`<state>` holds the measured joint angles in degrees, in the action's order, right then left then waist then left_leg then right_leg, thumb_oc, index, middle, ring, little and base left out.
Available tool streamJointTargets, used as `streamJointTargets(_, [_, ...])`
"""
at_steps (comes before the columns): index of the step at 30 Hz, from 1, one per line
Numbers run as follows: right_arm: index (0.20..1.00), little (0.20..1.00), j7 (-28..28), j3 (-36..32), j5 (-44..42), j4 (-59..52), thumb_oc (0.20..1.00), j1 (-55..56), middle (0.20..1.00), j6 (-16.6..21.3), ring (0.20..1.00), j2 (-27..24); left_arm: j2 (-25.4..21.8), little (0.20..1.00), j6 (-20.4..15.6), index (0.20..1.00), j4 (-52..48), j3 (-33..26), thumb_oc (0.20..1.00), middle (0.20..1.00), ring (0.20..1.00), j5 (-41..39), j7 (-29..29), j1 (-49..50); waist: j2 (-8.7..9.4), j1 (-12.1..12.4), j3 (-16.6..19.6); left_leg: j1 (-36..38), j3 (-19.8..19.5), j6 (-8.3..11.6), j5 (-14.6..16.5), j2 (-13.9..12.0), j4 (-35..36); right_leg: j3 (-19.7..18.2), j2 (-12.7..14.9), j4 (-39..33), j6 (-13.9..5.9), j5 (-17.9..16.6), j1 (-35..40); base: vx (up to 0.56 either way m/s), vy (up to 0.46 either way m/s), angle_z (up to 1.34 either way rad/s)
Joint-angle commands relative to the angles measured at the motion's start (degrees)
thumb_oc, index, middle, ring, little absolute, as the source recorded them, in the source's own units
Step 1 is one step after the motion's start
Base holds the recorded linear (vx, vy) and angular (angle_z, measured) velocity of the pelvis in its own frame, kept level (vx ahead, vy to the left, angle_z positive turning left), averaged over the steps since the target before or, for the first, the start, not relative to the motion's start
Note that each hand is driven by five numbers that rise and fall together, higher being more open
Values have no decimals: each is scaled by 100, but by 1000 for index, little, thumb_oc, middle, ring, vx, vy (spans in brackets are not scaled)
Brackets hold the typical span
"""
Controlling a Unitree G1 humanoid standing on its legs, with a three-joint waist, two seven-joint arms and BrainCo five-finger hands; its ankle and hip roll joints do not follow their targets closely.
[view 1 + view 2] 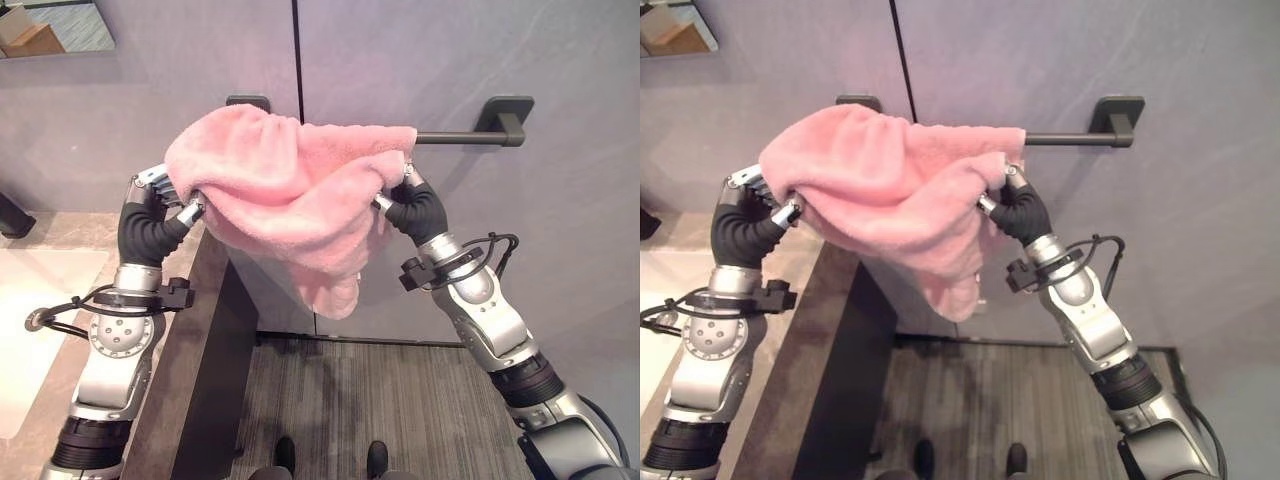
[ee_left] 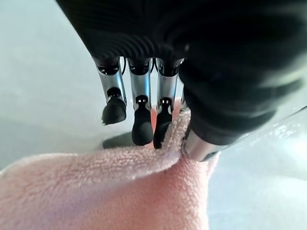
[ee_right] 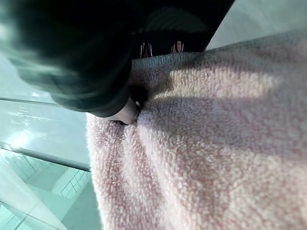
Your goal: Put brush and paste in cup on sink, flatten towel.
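**Pink towel held up at the bar by both hands**

The pink towel (image 1: 285, 190) is up high in front of the grey wall (image 1: 420, 60). It is bunched and puffy, not flat. It hangs over the dark towel bar (image 1: 470, 137), and a long fold of it droops down in the middle. The bare end of the bar sticks out past the towel on the right side, where it joins a dark wall mount (image 1: 505, 112).

The left hand (image 1: 165, 205) is at the left edge of the towel. In the left wrist view, the thumb and the nearest fingers (image 2: 162, 125) pinch the fluffy edge between them, and one finger pokes out free, apart from the cloth.

The right hand (image 1: 410, 200) is at the right edge of the towel, just under the bar. Its thumb (image 3: 125, 113) presses into the cloth. The other fingers are tucked into the towel, so I cannot tell how they are bent.

Below the left arm is a pale sink top (image 1: 40, 300) with a dark side panel. Below the towel is a grey striped floor (image 1: 400, 400). Part of a mirror shows in the top left corner.
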<state>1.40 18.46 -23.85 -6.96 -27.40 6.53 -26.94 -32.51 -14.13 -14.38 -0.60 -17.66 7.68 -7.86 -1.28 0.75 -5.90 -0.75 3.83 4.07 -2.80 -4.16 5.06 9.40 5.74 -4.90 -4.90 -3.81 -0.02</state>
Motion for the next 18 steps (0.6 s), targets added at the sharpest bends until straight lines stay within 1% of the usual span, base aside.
streamJointTargets(1, [200, 200, 232, -305, 232, 12, 200, 158, 200, 421, 200, 274, -70, 200, -192, 200, 494, 389, 200, 200, 200, -97, -27, -172, 275, -62, 540, 94, 167, 204, 73, -233, -6, -284, 787, -10, -611, -183, 111, 0, 0, 0])
streamJointTargets(3, [200, 200, 262, -291, 401, 359, 200, 314, 200, 356, 200, 266, 31, 200, -119, 200, 745, 595, 200, 200, 200, -185, -155, -66, 257, -82, 538, 109, 178, 195, 69, -235, -6, -290, 787, -10, -608, -188, 110, -10, -3, -5])
streamJointTargets(5, [200, 200, 345, -243, 370, 923, 200, 481, 200, 278, 200, 362, 185, 200, -33, 200, 1188, 806, 200, 200, 200, -290, -270, 64, 247, -83, 544, 118, 184, 182, 63, -238, -6, -296, 783, -10, -595, -190, 115, -10, -7, -12])
streamJointTargets(7, [200, 200, 460, -208, 375, 1450, 200, 577, 200, 199, 200, 448, 304, 200, 112, 200, 1663, 979, 200, 200, 200, -241, -295, 177, 229, -86, 538, 128, 193, 170, 61, -237, -6, -300, 780, -10, -585, -190, 123, -11, -6, -8])
streamJointTargets(10, [200, 200, 528, -170, 391, 1830, 200, 580, 200, 134, 200, 530, 391, 200, 296, 200, 2300, 1120, 200, 200, 200, 35, -227, 315, 194, -68, 524, 169, 188, 152, 58, -243, -6, -306, 771, -10, -569, -173, 151, 1, -9, -4])
streamJointTargets(13, [200, 200, 572, -200, 417, 1729, 200, 477, 200, 145, 200, 528, 402, 200, 305, 200, 2275, 1069, 200, 200, 200, 24, -173, 340, 182, -46, 531, 189, 184, 150, 59, -244, -6, -297, 762, -10, -566, -163, 164, 2, -2, -1])
streamJointTargets(18, [200, 200, 637, -306, 459, 1252, 200, 226, 200, 232, 200, 471, 300, 200, 189, 200, 1831, 848, 200, 200, 200, -149, -76, 220, 195, -27, 587, 226, 186, 162, 66, -254, -6, -301, 743, -10, -557, -131, 205, 0, 0, 0])
